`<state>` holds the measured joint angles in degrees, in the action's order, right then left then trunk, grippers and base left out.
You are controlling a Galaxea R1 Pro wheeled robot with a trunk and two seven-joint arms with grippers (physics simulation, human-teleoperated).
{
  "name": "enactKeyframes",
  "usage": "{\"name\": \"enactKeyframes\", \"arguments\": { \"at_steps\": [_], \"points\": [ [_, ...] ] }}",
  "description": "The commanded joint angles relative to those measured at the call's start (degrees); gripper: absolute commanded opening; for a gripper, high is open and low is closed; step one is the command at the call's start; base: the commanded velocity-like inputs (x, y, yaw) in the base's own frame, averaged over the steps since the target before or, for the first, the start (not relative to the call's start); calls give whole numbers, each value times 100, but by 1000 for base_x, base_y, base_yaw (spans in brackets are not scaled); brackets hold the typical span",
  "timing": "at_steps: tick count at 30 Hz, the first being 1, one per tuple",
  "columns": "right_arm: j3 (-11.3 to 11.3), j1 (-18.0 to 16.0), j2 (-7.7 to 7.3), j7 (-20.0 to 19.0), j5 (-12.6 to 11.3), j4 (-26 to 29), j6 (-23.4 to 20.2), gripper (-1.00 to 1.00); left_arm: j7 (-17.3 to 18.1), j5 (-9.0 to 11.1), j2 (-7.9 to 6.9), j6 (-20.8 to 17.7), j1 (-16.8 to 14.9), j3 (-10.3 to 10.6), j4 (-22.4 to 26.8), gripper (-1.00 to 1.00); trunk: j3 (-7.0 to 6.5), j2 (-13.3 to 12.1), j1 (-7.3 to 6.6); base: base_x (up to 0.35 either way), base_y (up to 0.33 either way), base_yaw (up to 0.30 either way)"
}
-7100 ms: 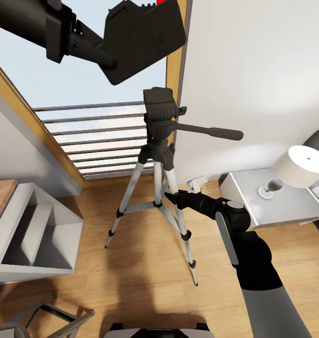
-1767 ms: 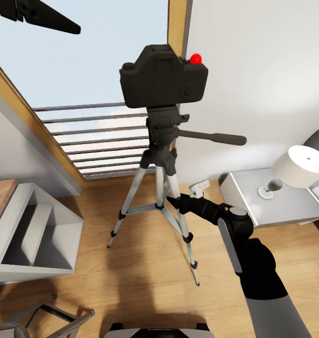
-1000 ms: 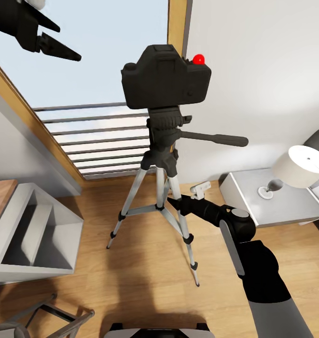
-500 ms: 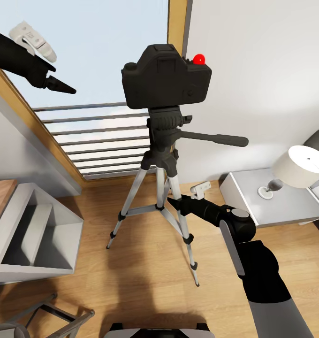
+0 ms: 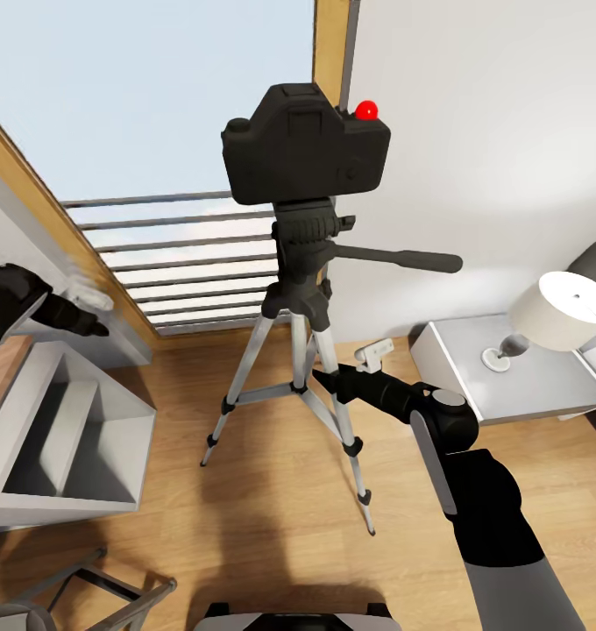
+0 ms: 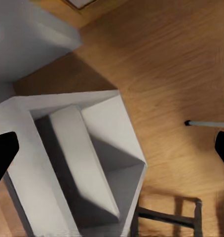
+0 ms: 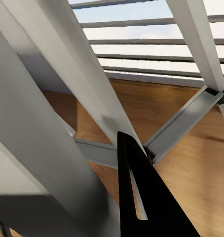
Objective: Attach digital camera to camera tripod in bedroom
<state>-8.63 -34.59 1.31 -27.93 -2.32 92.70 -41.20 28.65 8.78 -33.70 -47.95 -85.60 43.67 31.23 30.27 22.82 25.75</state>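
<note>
Camera (image 5: 305,145) sits upright on the tripod (image 5: 303,289) head, upper centre of the head view, red button (image 5: 365,109) at its top right. Nothing grips it. Pan handle (image 5: 394,258) sticks out to the right of frame.

Left gripper (image 5: 95,330) is at the left edge of the head view, mid-height, just above the grey shelf unit (image 5: 61,443), well apart from the camera. In the left wrist view its fingertips (image 6: 3,153) show at opposite edges, so the jaws are wide with nothing between them. Below them: the shelf unit (image 6: 77,163), wood floor (image 6: 176,64), one tripod foot (image 6: 188,123) and part of a dark metal frame (image 6: 166,217).

Right gripper (image 5: 320,374) is at the tripod's legs, centre frame, about the level of the spreader braces. Right wrist view shows one black finger (image 7: 141,197) close against a silver leg (image 7: 53,148); cannot tell whether the jaws clamp the leg or how wide they stand.

Nightstand (image 5: 517,377) with white lamp (image 5: 556,315) at right, window railing (image 5: 175,254) behind the tripod.
</note>
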Motion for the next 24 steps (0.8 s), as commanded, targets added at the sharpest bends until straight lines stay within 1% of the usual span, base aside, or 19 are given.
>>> {"name": "enactKeyframes", "arguments": {
  "at_steps": [1, 3, 4, 5, 7, 9, 10, 13, 16, 17, 19, 22, 23, 24],
  "points": [
    [10, -6, 1, 89, 391, -490, -221, -100, -17, 62, 54, 171, 89, 39, -294, 100, 9, 10, 3, 0, 0, 0],
    [10, -7, 1, 88, 391, -490, -218, -100, -14, 62, 187, 575, 263, 38, -902, 100, 9, 10, 3, 0, 0, 0],
    [10, -6, 1, 87, 391, -490, -216, -100, -12, 59, 325, 973, 418, 37, -1508, 100, 9, 10, 3, 0, 0, 0],
    [10, -5, 1, 87, 391, -490, -215, -100, -11, 58, 398, 1164, 489, 37, -1803, 100, 9, 10, 3, 0, 0, 0],
    [10, -7, 1, 86, 391, -490, -214, -100, -10, 63, 540, 1518, 632, 33, -2284, 100, 9, 10, 3, 0, 0, 0],
    [10, -7, 1, 86, 391, -490, -215, -100, -13, 69, 644, 1812, 807, 28, -2585, 100, 9, 10, 3, 0, 0, 0],
    [10, -7, 1, 86, 391, -490, -218, -100, -14, 76, 710, 2037, 1033, 26, -2768, 100, 9, 10, 3, 0, 0, 0],
    [10, -8, 1, 86, 391, -490, -219, -100, -20, 92, 781, 2239, 1415, 16, -2928, 100, 9, 10, 3, 0, 0, 0],
    [10, -6, 1, 86, 391, -490, -220, -100, -23, 139, 828, 2350, 1767, -2, -3010, 100, 9, 10, 3, 0, 0, 0],
    [10, -5, 1, 86, 391, -490, -221, -100, -24, 208, 854, 2392, 1979, -14, -3041, 100, 9, 10, 3, 0, 0, 0],
    [10, -5, 1, 86, 391, -490, -221, -100, -25, 324, 889, 2419, 2198, -21, -3061, 100, 9, 10, 3, 0, 0, 0],
    [10, -7, 1, 86, 391, -490, -221, -100, -25, 584, 953, 2440, 2555, -28, -3078, 100, 9, 10, 3, 0, 0, 0],
    [10, -7, 1, 87, 391, -490, -223, -100, -26, 799, 996, 2453, 2805, -30, -3085, 100, 9, 10, 3, 0, 0, 0],
    [12, -8, 1, 87, 391, -490, -224, -100, -26, 911, 1017, 2463, 2929, -31, -3087, 100, 9, 10, 3, 0, 0, 0]
  ]
}}
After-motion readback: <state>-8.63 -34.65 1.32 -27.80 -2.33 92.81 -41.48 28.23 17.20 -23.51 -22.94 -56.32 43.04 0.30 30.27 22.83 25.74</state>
